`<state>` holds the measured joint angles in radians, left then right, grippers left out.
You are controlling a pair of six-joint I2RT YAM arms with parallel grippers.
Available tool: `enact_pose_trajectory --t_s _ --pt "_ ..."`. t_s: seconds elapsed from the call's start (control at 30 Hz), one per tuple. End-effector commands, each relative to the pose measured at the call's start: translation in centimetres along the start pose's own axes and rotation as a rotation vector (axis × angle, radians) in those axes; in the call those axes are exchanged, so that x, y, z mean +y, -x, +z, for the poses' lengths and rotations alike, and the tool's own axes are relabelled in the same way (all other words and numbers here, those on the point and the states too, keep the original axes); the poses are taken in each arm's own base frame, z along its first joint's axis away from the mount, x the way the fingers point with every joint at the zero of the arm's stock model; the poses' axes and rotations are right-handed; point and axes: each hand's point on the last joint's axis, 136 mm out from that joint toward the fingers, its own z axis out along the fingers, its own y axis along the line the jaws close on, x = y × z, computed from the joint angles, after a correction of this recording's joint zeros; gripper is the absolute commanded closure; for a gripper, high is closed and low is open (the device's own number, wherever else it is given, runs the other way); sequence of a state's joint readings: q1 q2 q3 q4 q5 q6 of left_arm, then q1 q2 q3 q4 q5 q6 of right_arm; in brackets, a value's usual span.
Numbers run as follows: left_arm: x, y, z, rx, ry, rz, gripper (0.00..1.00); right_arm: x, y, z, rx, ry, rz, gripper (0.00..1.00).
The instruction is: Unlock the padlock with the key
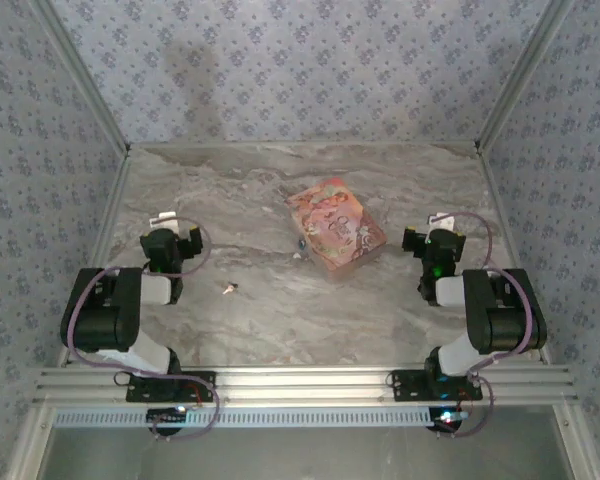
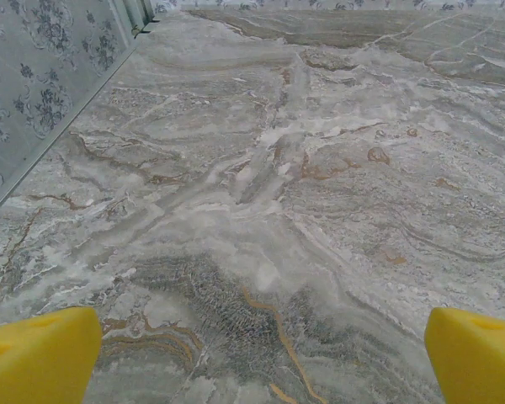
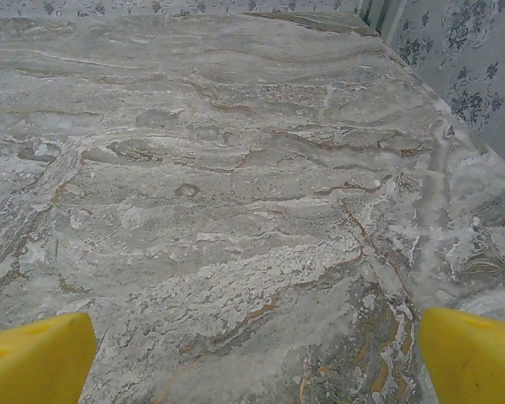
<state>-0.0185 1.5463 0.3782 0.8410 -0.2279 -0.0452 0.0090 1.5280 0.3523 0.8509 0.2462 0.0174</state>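
Our left gripper [image 2: 257, 358] has its yellow fingers [image 2: 38, 358] spread wide at the lower corners of its wrist view. It holds nothing, and only bare marbled table [image 2: 303, 185] lies between them. Our right gripper [image 3: 252, 358] stands the same way, fingers [image 3: 471, 353] far apart, empty, touching nothing. From above, each gripper sits at its own side of the table. The key [image 1: 229, 289], a tiny pale piece, lies on the table near the left gripper, to its right. The padlock [image 1: 302, 243], a teal speck, lies just beside the left edge of a pink box [image 1: 336, 224] mid-table, well apart from both grippers.
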Motion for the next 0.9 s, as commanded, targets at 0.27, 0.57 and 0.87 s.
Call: enact_pose_trajectory --t_s 0.27,0.57,0.87 --pt "-0.1 1.4 0.0 -0.039 -0.009 -0.016 0.02 -0.2 1.1 0.1 -0.037 -0.014 0.006 0.00" --pt "0.0 1.4 0.1 -0.039 -0.008 -0.018 0.02 -0.2 1.1 0.1 -0.036 -0.012 0.005 0.00" --pt "0.2 5.0 -1.1 0.025 0.023 -0.005 0.02 0.0 3.7 -1.6 -0.016 -0.020 -0.019 0.00"
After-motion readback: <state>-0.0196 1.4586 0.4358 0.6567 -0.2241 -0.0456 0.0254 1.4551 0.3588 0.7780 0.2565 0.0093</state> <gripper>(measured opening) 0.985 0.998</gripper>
